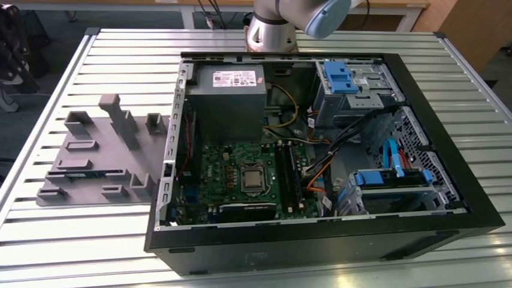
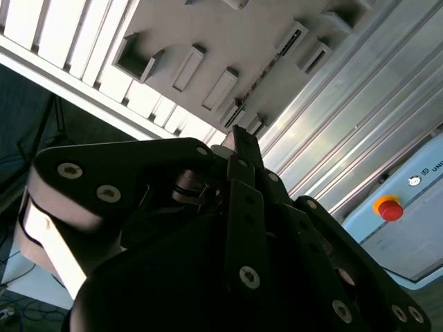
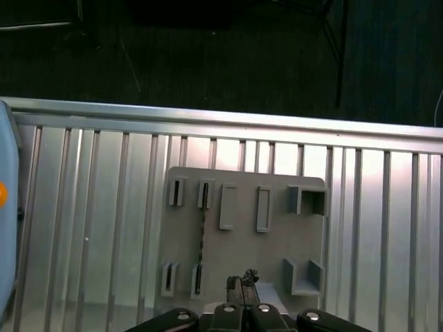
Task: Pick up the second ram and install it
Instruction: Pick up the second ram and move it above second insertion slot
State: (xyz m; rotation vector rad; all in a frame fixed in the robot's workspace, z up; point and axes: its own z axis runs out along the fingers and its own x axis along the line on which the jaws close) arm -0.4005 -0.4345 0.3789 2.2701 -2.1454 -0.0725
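The second ram (image 1: pixel 84 174) is found seated on edge in a slot of the grey holder tray (image 1: pixel 104 153). The tray is laid flat on the counter (image 1: pixel 120 60) at nine o'clock of the open computer case (image 1: pixel 320 237) in the exterior view. The edge-up seating is judged to leave the stick's long upper edge free for a pinch from above. In the first wrist view the stick is seen edge-on as a thin dark line bridging two of the tray's rectangular pockets; in the exterior view a blue-green strip is made out. The claw (image 3: pixel 242 285) is held well above the tray and pointed down at it, apart from the stick, with its fingers drawn together and nothing between them. No contact with the ram is recorded. The tray is a matte moulded plastic plate with raised blocks and box-like pockets, presumably shaped to fix each part in a known place. The counter is built of bright ribbed aluminium slats. The case is of black sheet metal and is laid on its side with the panel off, so that the green motherboard (image 1: pixel 232 168) faces up. Its long black slot strips (image 1: pixel 284 174) are noted at three o'clock of the square processor socket (image 1: pixel 253 178). The arm's base (image 1: pixel 272 30) is mounted at twelve o'clock of the case.
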